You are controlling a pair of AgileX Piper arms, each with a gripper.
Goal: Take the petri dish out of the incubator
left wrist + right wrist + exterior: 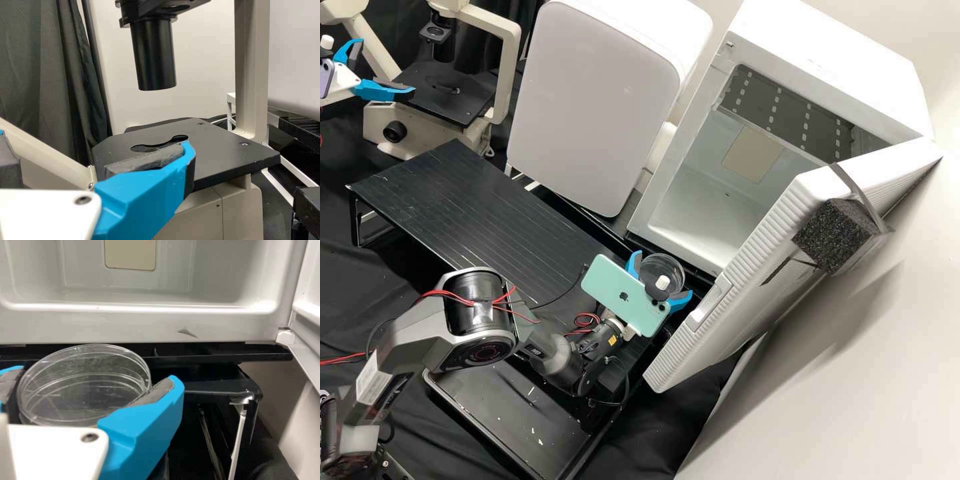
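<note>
In the high view, my right gripper (662, 276) is shut on a clear round petri dish (669, 261), outside the white incubator (700, 193) and in front of its open mouth. The right wrist view has the dish (85, 390) between the two pads of my right gripper (91, 382), below the incubator's front sill (150, 330). At the top left of the high view, my left gripper (385, 68) stands open beside the microscope stage. In the left wrist view, the left gripper (67, 159) has its fingers wide apart with nothing between them, by the stage (225, 155).
The incubator's door (747, 280) hangs open on the right, with a black foam block (832, 235) strapped to it. A black slatted platform (467, 207) lies left of a white cabinet (593, 100). The microscope (510, 73) stands at the back left.
</note>
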